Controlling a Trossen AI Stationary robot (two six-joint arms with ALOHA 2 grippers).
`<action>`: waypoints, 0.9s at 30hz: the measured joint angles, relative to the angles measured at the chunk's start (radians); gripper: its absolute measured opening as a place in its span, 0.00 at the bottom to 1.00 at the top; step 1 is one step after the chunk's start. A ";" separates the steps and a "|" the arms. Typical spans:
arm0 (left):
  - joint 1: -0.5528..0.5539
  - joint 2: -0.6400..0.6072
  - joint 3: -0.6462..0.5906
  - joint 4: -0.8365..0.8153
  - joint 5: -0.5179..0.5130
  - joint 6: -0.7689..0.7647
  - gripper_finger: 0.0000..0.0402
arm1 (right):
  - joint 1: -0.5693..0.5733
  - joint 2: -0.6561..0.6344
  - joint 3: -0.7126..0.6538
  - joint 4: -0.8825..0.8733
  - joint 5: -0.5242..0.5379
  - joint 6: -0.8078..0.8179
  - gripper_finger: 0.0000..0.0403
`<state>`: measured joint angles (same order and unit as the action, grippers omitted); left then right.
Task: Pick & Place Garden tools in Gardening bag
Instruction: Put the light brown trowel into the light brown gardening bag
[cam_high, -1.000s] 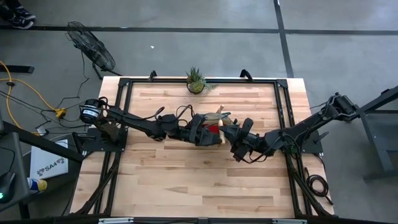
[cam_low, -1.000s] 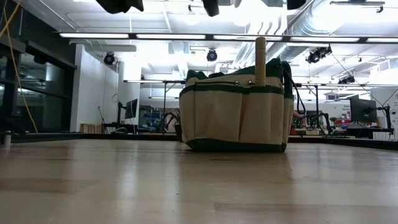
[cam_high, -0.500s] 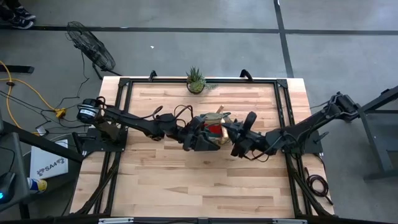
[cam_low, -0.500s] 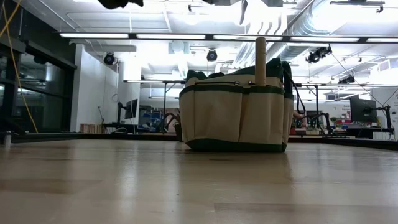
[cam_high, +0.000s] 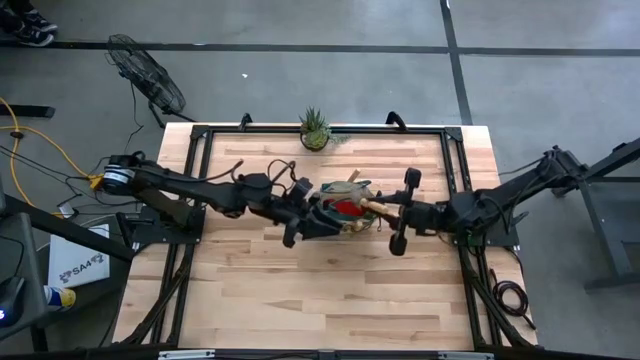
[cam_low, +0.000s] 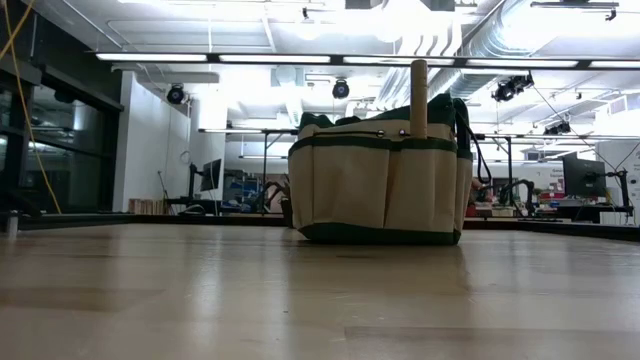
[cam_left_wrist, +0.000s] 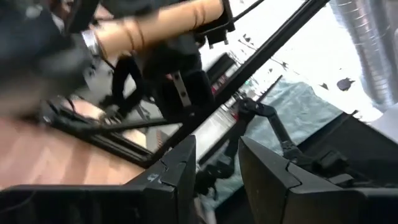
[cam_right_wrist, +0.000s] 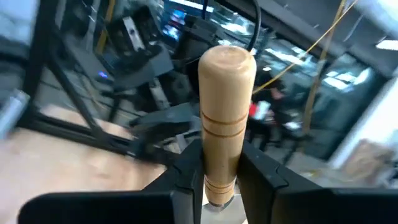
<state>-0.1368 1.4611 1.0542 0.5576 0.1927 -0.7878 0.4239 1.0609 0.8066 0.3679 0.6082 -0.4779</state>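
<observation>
the gardening bag (cam_high: 345, 207) stands near the middle of the desk (cam_high: 330, 290), in front of the potted plant (cam_high: 314, 128). a red glove (cam_high: 347, 206) shows inside the bag, and a wooden handle (cam_low: 419, 97) sticks upright out of one of its outer pockets. the right end effector (cam_right_wrist: 214, 163), just right of the bag, is clenched on a wooden-handled tool (cam_right_wrist: 224, 118). the left end effector (cam_left_wrist: 214, 163), at the bag's left side, has its fingers apart with nothing between them.
</observation>
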 joint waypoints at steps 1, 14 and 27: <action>0.000 -0.010 0.000 -0.008 -0.010 0.021 0.29 | -0.008 -0.008 0.000 -0.016 -0.028 0.042 0.16; 0.000 -0.040 0.000 -0.013 -0.021 0.239 0.29 | -0.102 -0.008 0.129 -0.290 -0.280 0.380 0.16; 0.000 -0.040 0.000 -0.010 -0.091 0.458 0.29 | -0.226 -0.006 0.198 -0.394 -0.583 0.639 0.16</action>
<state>-0.1368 1.4208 1.0542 0.5479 0.1019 -0.3294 0.1983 1.0554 1.0042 -0.0257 0.0253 0.1606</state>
